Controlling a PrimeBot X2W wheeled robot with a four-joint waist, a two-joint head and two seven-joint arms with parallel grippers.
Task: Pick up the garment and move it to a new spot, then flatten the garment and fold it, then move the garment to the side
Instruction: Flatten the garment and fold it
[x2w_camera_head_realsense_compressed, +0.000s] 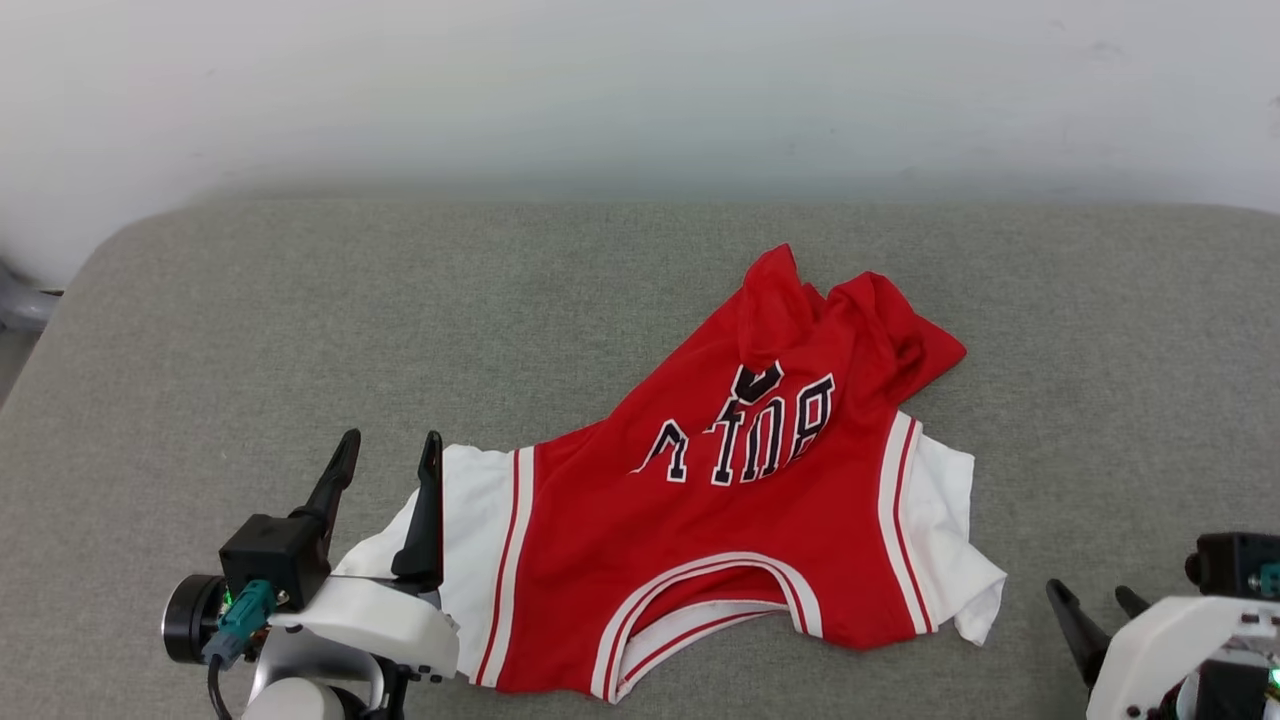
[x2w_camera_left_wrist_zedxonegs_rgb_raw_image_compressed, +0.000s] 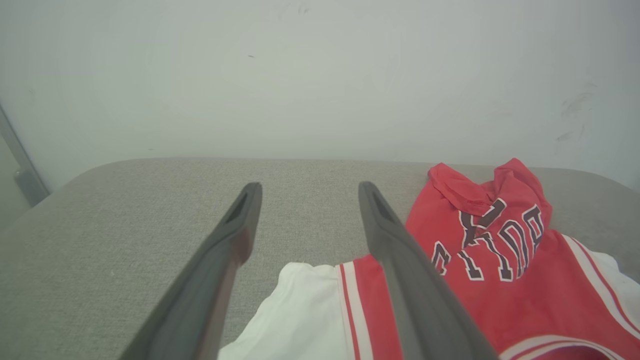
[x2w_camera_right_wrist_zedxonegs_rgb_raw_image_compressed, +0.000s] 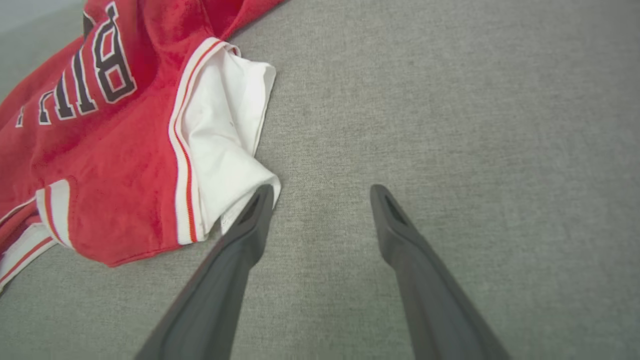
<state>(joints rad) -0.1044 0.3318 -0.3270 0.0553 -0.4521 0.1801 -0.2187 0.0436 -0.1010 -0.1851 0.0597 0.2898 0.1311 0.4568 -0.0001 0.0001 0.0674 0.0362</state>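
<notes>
Where the garment (x2w_camera_head_realsense_compressed: 720, 520) is found: on the grey fabric-covered tabletop (x2w_camera_head_realsense_compressed: 300, 300), slightly toward 4 o'clock from the middle of the head view.
Garment layout: front side up, with the collar opening toward 6 o'clock; the lower part is bunched and folded over toward 12 o'clock, so part of the lettering is covered.
Sleeves: one white sleeve is spread toward 8 o'clock and the other is crumpled toward 4 o'clock.
Left gripper (x2w_camera_head_realsense_compressed: 391, 437): placed at 8 o'clock of the garment with its jaws spread wide and nothing held; one finger is seen over the white sleeve, and contact cannot be told.
Left wrist view: the white sleeve edge of the garment (x2w_camera_left_wrist_zedxonegs_rgb_raw_image_compressed: 500, 290) is seen between the fingers of the left gripper (x2w_camera_left_wrist_zedxonegs_rgb_raw_image_compressed: 308, 186).
Right gripper (x2w_camera_head_realsense_compressed: 1088, 590): placed at 4 o'clock of the garment, jaws spread wide, nothing held.
Right wrist view: one fingertip of the right gripper (x2w_camera_right_wrist_zedxonegs_rgb_raw_image_compressed: 321, 188) is seen just beside the sleeve corner of the garment (x2w_camera_right_wrist_zedxonegs_rgb_raw_image_compressed: 100, 175).
Wall (x2w_camera_head_realsense_compressed: 600, 90): pale, at 12 o'clock beyond the tabletop.
</notes>
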